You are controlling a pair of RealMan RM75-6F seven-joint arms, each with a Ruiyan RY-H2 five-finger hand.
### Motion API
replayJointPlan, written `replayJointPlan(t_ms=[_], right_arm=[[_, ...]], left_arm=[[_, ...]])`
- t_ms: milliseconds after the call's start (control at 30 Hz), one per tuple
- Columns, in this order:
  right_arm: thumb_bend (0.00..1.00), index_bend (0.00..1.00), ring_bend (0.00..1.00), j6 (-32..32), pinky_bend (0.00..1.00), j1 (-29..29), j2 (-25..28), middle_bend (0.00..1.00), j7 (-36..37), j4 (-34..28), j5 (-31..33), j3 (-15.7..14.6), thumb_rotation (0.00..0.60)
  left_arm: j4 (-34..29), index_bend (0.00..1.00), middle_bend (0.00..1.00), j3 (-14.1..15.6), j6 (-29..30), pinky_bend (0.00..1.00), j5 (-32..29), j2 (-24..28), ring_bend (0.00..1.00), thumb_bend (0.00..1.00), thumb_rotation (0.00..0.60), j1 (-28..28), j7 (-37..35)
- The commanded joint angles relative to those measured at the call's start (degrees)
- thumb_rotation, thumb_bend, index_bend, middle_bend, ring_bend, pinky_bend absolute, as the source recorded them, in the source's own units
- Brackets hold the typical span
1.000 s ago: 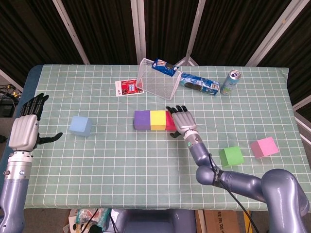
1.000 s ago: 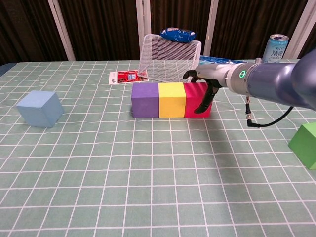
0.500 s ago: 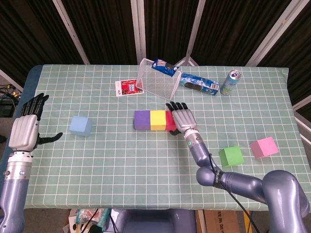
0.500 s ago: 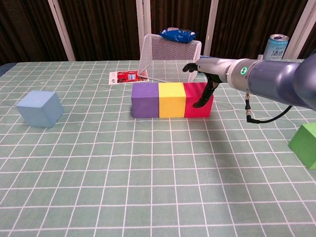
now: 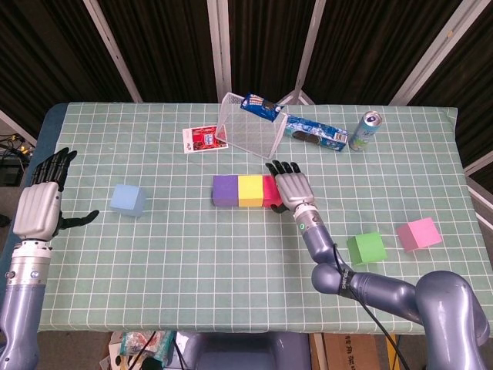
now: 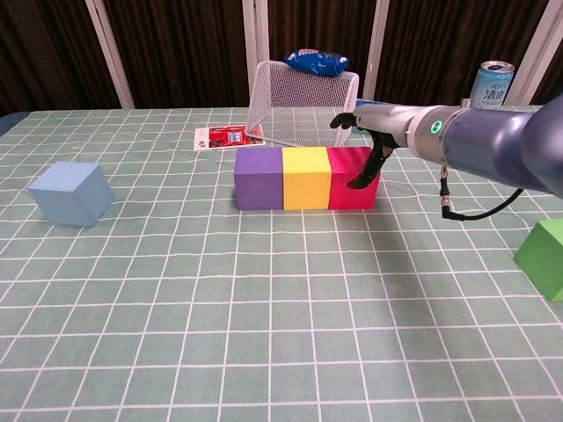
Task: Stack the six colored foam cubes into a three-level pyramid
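While right hand (image 5: 291, 186) hovered over red cube (image 6: 350, 178), fingers spread, empty, left hand (image 5: 40, 208) at 9 o'clock, fingers apart.

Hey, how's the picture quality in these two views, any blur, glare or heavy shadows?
Head view: evenly lit, sharp; only soft shadows beside the blue cube and green cube. Chest view: sharp on the purple cube; a soft shadow falls under the right hand; the green cube is cropped at the right edge.
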Motion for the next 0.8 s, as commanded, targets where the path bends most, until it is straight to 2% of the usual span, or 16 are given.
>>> replayJointPlan(t_ms=[33,800], right_arm=[[0.32,0.00,0.00,-0.03,0.00,-0.06,-0.14,0.04,0.08,0.11,-0.08,0.08,0.600],[0.39,0.00,0.00,-0.04,0.00,-0.45,-1.14,0.04,-0.33,1.20,0.52,0.65,0.600]], left_arm=[[-0.02,0.00,0.00,0.01,0.00,0.04,0.01,0.01,0.00,0.08,0.600,0.01,-0.01],[0.12,0.00,0.00,-0.07,-0.01,0.04,-0.20,-0.02,0.00,0.08,0.600,0.00,-0.04]])
